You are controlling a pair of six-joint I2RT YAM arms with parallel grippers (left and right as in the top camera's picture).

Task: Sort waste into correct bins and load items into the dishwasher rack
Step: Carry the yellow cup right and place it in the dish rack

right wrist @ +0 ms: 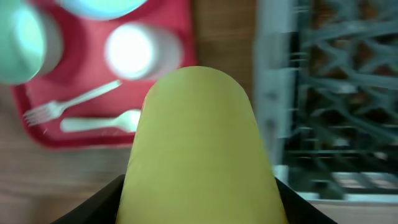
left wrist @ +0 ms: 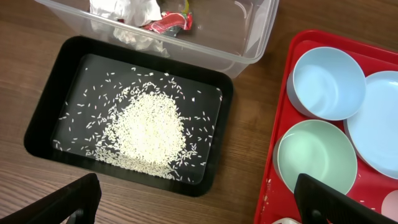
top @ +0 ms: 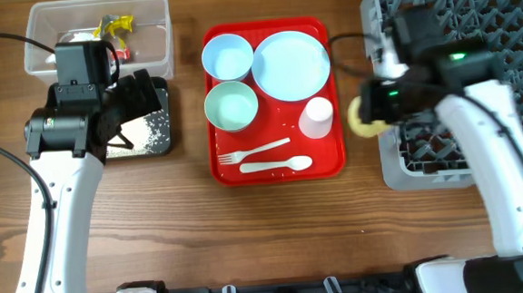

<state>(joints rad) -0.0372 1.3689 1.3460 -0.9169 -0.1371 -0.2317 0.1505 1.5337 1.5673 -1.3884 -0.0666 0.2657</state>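
Observation:
My right gripper (top: 375, 112) is shut on the yellow cup (right wrist: 199, 149), held lying sideways at the left edge of the grey-blue dishwasher rack (top: 490, 23). My left gripper (left wrist: 193, 205) is open and empty, over the black tub (top: 157, 146). The black tub (left wrist: 37, 134) holds a heap of rice grains (left wrist: 146, 127). The clear tub (top: 159, 35) holds white tissue (left wrist: 121, 12) and red and yellow wrappers (left wrist: 168, 22). On the tray sit two bowls (top: 227, 56) (top: 232, 106), the plate (top: 290, 65), the whitish cup (top: 316, 118), the fork (top: 253, 152) and the spoon (top: 276, 166).
The flat red tray (top: 219, 172) lies in the middle of the wooden table. The rack fills the far right. Black cables trail at the left edge and near the rack.

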